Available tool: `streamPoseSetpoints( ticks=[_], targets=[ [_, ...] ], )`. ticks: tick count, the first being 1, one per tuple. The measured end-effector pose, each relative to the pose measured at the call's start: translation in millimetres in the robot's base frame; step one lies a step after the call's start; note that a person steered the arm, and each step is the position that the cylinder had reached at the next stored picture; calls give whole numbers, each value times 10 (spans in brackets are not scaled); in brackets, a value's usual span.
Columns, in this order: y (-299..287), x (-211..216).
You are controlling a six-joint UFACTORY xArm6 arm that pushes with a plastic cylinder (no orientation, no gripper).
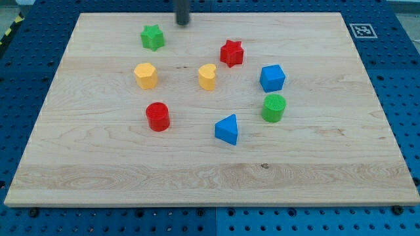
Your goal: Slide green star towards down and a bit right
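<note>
The green star (pixel 152 37) lies flat on the desk (pixel 315 177), near the view's top-left area. My tip (pixel 182 23) stands at the star's 2 o'clock, near it but apart, close to the desk's top edge. I carry no fingers, only a straight dark rod, so there is nothing to stand apart or clamped.

At the star's 6 o'clock lies a yellow block (pixel 146 75). A second yellow block (pixel 207 77) lies at 4 o'clock. A red star (pixel 231 52) lies at 3 o'clock, well apart. A red cylinder (pixel 157 117) lies farther toward 6 o'clock. Toward 4 o'clock, well apart, lie a blue cube-like block (pixel 272 78), a green cylinder (pixel 273 107) and a blue triangular block (pixel 227 129).
</note>
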State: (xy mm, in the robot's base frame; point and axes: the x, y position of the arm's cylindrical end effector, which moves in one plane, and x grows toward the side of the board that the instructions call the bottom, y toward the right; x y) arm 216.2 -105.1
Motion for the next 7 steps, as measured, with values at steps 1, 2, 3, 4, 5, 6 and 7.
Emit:
streamPoseSetpoints(
  ticks=[1,2,3,4,5,6,7],
  targets=[
    [-791,82],
    [-985,229],
    [-908,343],
    [-674,388],
    [-430,390],
    [-422,520],
    [-417,607]
  ],
)
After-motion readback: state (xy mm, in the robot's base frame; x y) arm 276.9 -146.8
